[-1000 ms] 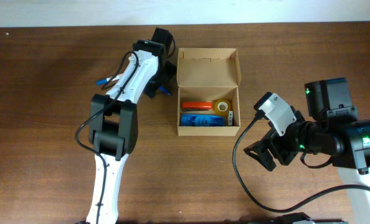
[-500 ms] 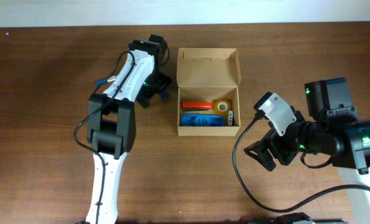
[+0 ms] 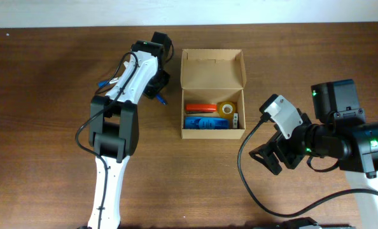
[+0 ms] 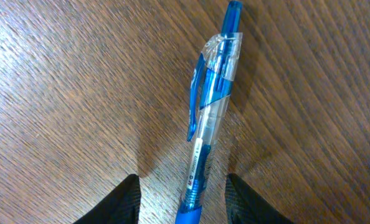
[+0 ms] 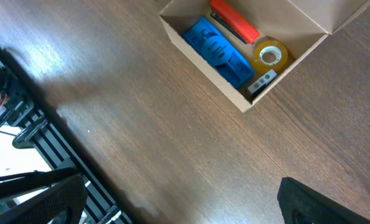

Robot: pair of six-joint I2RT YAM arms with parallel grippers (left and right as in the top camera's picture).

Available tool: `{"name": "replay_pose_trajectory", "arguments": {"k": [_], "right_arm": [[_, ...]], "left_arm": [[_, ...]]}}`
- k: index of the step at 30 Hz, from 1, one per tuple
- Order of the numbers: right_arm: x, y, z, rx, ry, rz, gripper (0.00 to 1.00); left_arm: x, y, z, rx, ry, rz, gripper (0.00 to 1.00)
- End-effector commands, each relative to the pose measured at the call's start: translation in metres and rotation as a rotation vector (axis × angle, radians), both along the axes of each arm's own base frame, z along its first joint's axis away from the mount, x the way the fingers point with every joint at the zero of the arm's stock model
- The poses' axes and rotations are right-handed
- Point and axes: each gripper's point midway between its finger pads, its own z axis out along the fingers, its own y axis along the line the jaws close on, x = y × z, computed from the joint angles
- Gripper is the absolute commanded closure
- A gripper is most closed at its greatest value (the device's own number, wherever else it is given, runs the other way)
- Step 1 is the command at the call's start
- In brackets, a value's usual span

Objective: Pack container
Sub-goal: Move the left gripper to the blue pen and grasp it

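A brown wooden worktop [image 3: 42, 159] is seen from above, with a robot arm at each side. The container [image 3: 212, 133], a tan cardboard box, is set between the two sets of jaws, with its lid [image 3: 212, 72] folded back and open. It lies near the left jaws and well apart from the right jaws. Four things are packed inside: an orange item [image 3: 200, 106], a roll of tape [image 3: 226, 108], a blue packet [image 3: 208, 123] and a small black-and-white piece [image 5: 261, 81].

From above, the left jaws are hidden under the left arm [image 3: 138, 70], and only a sliver of blue is shown beside them. The left wrist view shows more. A blue pen [image 4: 210, 115] with a clear barrel is laid flat on the wood, its lower end between the two jaw tips and its clipped end pointing away ahead of them. The left jaws are held partly apart, one on each side of the pen. Bare wood is visible between each tip and the barrel, so nothing is gripped.

In the right wrist view the right jaws are spread wide, with only worktop between them. The open container is seen ahead of them.
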Motion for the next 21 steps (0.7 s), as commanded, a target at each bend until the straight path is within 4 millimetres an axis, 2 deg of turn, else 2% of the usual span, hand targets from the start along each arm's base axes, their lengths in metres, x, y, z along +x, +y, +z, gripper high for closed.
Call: {"name": "replay_pose_trajectory", "arguments": {"k": [1, 4, 10, 17, 21], "right_arm": [[-0.001, 0.001, 0.0, 0.011, 0.005, -0.004, 0.01], [-0.001, 0.001, 0.0, 0.011, 0.005, -0.004, 0.01], [-0.001, 0.001, 0.0, 0.011, 0.005, -0.004, 0.01], [-0.001, 0.001, 0.0, 0.011, 0.005, -0.004, 0.01], [-0.001, 0.001, 0.0, 0.01, 0.005, -0.004, 0.01]], "left_arm": [[0.003, 0.001, -0.006, 0.028, -0.003, 0.0, 0.63], [0.001, -0.002, -0.009, 0.029, 0.002, -0.006, 0.7], [-0.004, -0.011, -0.023, 0.037, 0.03, -0.027, 0.73], [-0.006, -0.013, -0.025, 0.028, 0.038, -0.029, 0.97], [-0.008, -0.015, -0.018, 0.018, 0.047, -0.05, 0.98]]}}
